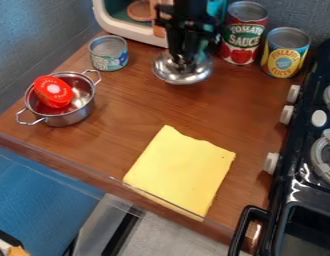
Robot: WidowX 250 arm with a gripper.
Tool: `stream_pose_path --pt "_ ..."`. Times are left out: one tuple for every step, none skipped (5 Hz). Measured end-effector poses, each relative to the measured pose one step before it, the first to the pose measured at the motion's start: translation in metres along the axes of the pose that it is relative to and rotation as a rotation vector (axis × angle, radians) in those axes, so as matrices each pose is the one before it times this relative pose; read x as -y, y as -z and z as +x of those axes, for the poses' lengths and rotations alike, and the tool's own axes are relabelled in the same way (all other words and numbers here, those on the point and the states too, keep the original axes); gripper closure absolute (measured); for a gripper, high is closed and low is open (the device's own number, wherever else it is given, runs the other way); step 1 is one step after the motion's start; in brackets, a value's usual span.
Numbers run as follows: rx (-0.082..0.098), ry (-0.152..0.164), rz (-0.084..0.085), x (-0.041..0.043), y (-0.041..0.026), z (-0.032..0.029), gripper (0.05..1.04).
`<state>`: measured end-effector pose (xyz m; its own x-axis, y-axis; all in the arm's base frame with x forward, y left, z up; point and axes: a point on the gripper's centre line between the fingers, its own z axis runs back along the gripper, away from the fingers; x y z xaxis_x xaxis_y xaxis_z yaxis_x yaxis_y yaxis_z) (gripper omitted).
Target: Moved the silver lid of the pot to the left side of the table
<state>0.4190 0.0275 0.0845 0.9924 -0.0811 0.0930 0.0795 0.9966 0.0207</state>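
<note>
Camera view: claw (184, 61) hangs down at the silver lid (179, 76), its grip unclear.

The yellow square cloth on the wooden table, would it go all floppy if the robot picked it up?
Probably! The yellow square cloth looks thin and its far edge is wavy, so it would likely droop. Pushed, it might bunch up rather than roll, since it lies flat.

Brown wood-grain table (137, 107). Left: round silver metal pot (73, 116), two loop handles. Behind it: short metal can (108, 46), teal-patterned label. Back: white-rimmed box (121, 33), green inside. Back right: tall red-labelled metal can (244, 37), yellow-and-blue-labelled metal can (284, 56) near it. Front: flat yellow cloth (181, 172), reaching table's front edge.
</note>
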Motion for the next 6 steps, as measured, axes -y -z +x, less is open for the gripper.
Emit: stream_pose_path --pt "-0.0101 0.005 0.0337 -0.0135 0.0047 -0.0016 0.802" --pt "-0.0319 -0.0394 0.0462 -0.02751 0.01398 -0.00647 0.802" --pt "-0.0251 -0.0164 0.021 -0.01131 0.01348 -0.00311 0.802" --pt "-0.0242 -0.0046 0.0232 -0.00676 0.01138 -0.00135 0.802" --pt "-0.0074 -0.0045 -0.0002 -0.0037 0.00057 0.00154 0.746" --pt "0.0036 0.0126 -0.0187 0.001 0.00222 -0.00137 0.451"
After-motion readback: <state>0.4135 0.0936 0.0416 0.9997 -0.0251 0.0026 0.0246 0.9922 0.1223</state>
